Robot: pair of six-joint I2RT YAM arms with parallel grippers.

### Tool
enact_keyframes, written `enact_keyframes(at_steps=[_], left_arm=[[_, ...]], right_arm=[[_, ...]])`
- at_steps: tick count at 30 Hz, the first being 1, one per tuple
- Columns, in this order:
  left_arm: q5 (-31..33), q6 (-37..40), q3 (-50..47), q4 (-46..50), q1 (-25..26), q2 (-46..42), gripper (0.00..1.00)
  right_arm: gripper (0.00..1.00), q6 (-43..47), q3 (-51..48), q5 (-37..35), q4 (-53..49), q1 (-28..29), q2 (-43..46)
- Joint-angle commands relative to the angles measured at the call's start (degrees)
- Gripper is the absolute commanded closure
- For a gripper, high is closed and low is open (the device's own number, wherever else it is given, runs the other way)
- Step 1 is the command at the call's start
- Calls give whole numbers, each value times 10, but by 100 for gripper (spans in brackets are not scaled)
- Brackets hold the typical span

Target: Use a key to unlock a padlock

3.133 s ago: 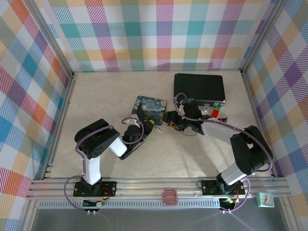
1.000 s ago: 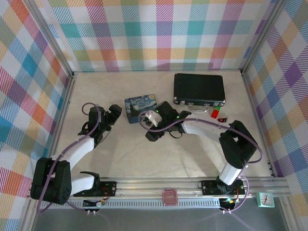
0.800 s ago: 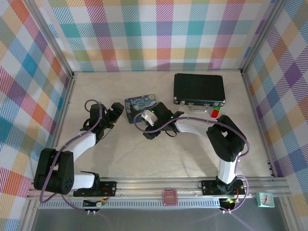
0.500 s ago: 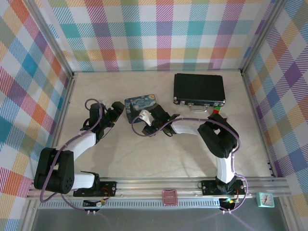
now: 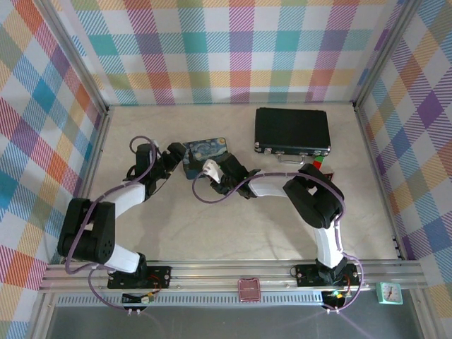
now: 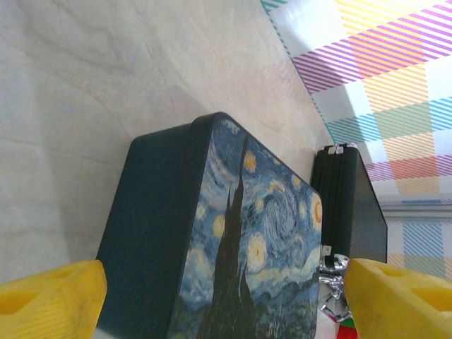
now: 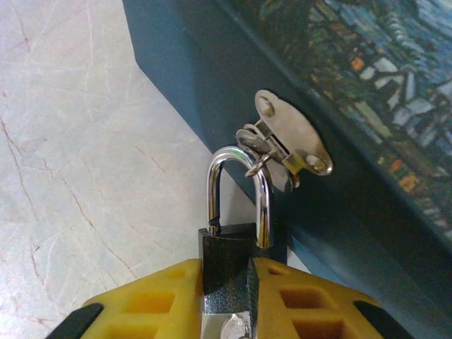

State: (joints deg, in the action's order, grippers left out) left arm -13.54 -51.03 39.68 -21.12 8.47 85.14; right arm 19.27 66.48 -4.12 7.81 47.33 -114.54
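The padlock (image 7: pixel 224 256) hangs at the tin's (image 7: pixel 212 78) dark side wall, its silver shackle passed through the ring of a small metal hasp (image 7: pixel 293 135) riveted there. The lock's dark body points away from the wall, just above the pale table (image 7: pixel 70 141). The shackle's right leg goes into the body; the left leg ends at the body's top edge, and I cannot tell whether it is seated.

The right gripper (image 7: pixel 227 289) has its two yellow fingers (image 7: pixel 162 296) pressed narrow against both sides of the lock's body, holding it. From above, this gripper (image 5: pixel 203 168) sits at the near edge of the tin (image 5: pixel 205 151), with its arm reaching in from the right.

The tin lies flat, left of the middle of the table (image 5: pixel 233 226), its painted blue-and-yellow lid facing up.

The left gripper (image 5: pixel 179 157) is just left of the tin. Its wrist view shows its yellow fingers (image 6: pixel 49 296) spread wide, with the tin (image 6: pixel 233 261) seen between them and nothing held; I cannot tell whether they touch the tin.

A flat black case (image 5: pixel 292 130) lies to the far right of the tin, apart from it, with silver latches on its near edge. In the left wrist view the case (image 6: pixel 349 205) appears beyond the tin. A small red-and-green object (image 5: pixel 319 163) rests just near the case's near-right corner.
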Motion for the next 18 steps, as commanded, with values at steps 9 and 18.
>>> enact_keyframes(at_steps=[9,18], left_arm=[[-27,16,45,-60,-7,58,15],[-39,30,61,-60,-9,94,15]], right_arm=[[47,-19,-7,39,-65,2,16],[57,-45,18,11,-71,3,-32]])
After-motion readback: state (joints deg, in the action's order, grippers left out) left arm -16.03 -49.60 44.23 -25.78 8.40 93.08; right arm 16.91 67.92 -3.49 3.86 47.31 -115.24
